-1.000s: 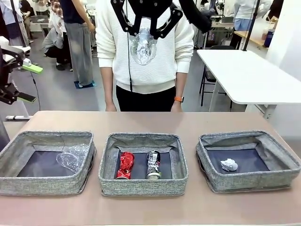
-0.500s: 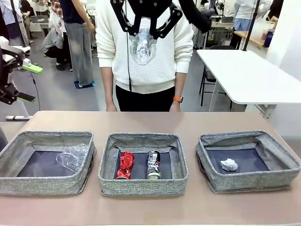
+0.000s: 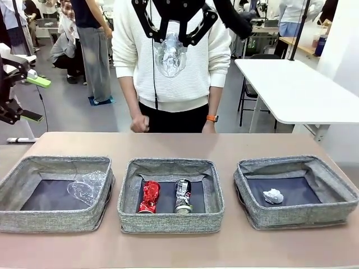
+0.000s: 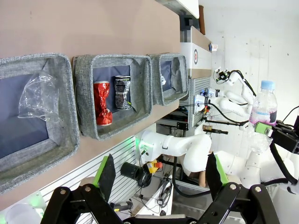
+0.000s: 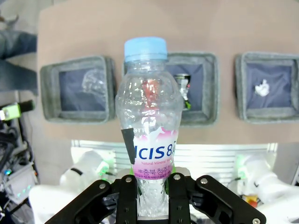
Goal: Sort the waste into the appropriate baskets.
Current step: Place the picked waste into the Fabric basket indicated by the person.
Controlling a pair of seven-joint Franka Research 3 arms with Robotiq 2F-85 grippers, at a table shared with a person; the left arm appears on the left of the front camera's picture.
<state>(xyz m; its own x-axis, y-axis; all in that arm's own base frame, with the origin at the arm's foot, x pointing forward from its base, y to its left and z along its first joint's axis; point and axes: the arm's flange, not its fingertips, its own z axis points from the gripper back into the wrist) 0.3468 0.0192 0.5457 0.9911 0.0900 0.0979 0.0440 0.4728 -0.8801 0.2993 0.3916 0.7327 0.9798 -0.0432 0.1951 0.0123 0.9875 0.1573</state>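
Overhead, right claw (image 5: 150,184) pinches bottle (image 5: 148,121); left claw (image 4: 161,175) spread.

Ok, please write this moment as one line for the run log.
right gripper: shut on bottle, high above baskets | left gripper: open, empty | cans in middle basket

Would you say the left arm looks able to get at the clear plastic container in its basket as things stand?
Probably yes. The left gripper is open and holds nothing, and the clear plastic container lies uncovered in the left basket, open from above; the right gripper holds the bottle high above the middle.
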